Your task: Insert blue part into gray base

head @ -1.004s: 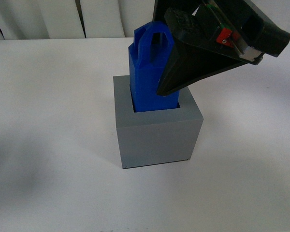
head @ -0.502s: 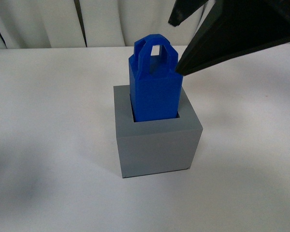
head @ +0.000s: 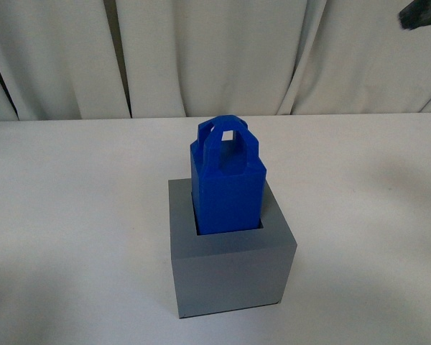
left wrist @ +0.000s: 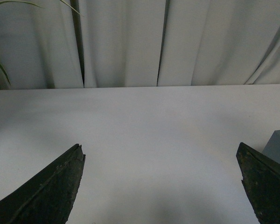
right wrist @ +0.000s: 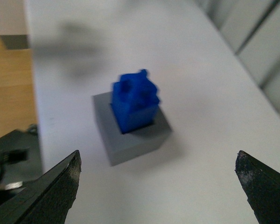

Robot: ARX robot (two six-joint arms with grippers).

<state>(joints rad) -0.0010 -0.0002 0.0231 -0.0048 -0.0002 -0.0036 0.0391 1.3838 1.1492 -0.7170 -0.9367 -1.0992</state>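
Observation:
The blue part stands upright in the square recess of the gray base in the middle of the white table, its loop handle on top. Both show blurred in the right wrist view, the blue part in the gray base. My right gripper is open and empty, high above and apart from them; only a dark bit of it shows at the front view's top right. My left gripper is open and empty over bare table, with a corner of the gray base by one finger.
White curtains hang behind the table's far edge. A plant leaf shows at the left wrist view's side. In the right wrist view a wooden floor and a dark device with cables lie past the table's edge.
My right gripper has risen up and away from the blue part, leaving the front view almost wholly. The blue part stays seated in the gray base. The front view now looks higher.

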